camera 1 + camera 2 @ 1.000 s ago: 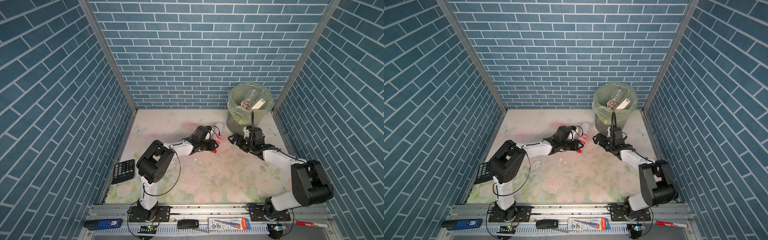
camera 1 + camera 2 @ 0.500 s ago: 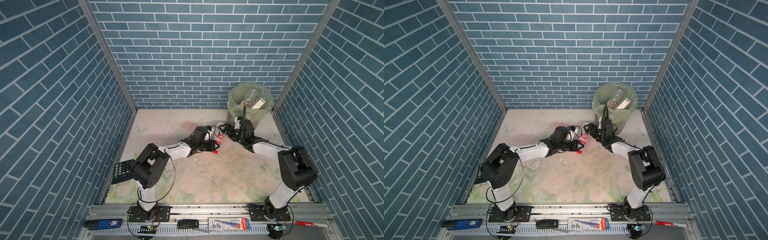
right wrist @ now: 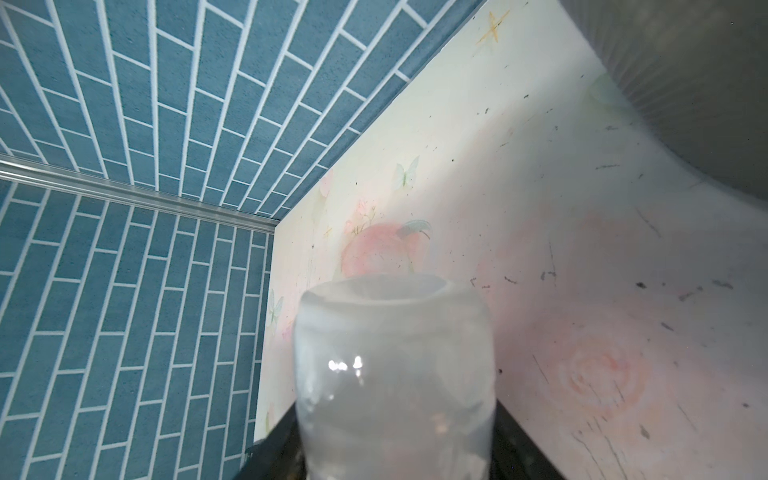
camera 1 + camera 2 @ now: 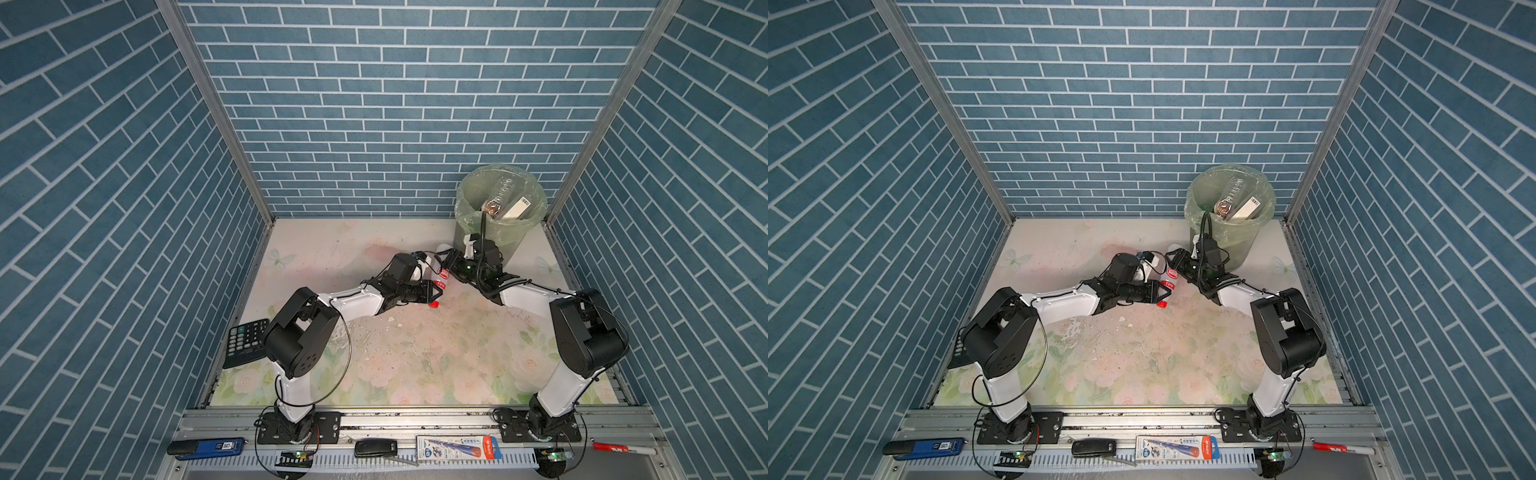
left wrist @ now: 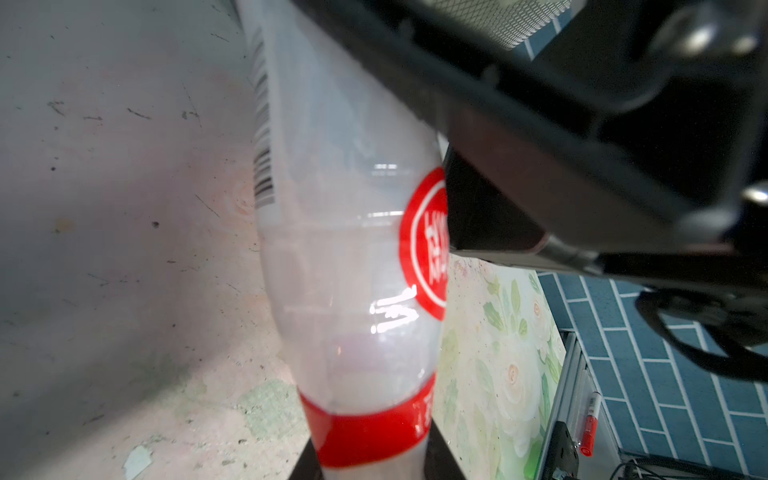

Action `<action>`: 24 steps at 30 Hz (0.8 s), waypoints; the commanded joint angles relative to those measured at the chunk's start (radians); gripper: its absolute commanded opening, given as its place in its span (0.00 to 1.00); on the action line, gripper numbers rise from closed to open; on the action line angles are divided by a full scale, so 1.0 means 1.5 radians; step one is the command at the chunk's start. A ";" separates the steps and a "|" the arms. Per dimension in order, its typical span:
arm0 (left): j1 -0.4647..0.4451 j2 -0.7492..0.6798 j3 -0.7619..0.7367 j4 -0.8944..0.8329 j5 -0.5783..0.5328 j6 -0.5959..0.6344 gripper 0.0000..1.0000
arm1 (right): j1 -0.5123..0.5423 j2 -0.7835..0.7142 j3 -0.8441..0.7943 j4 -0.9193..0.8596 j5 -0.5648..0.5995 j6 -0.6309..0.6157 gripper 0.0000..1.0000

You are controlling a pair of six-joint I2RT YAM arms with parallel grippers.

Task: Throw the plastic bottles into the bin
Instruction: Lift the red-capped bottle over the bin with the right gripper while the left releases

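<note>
While L gripper (image 4: 1165, 293) holds bottle (image 5: 353, 249), barcode (image 5: 264, 183) shows — red logo (image 5: 428, 245).

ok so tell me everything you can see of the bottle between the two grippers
The bottle is small and made of clear, slightly cloudy plastic. It has a red cap, a red band below the neck, a round red logo and a white strip with a barcode. It lies slanted between the arms, cap toward the front and base toward the bin. The left gripper is shut on its neck end. The right gripper has its jaws around the base end, but whether it grips is unclear.
</note>
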 commanded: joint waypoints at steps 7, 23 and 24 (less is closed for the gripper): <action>-0.023 0.007 0.037 -0.007 0.011 0.015 0.34 | 0.003 -0.057 -0.038 0.008 0.025 -0.006 0.43; -0.026 -0.057 -0.001 -0.052 -0.036 0.051 0.74 | 0.003 -0.133 -0.051 -0.107 0.087 -0.091 0.36; -0.026 -0.069 -0.004 -0.063 -0.042 0.063 0.84 | 0.003 -0.141 -0.049 -0.125 0.095 -0.103 0.36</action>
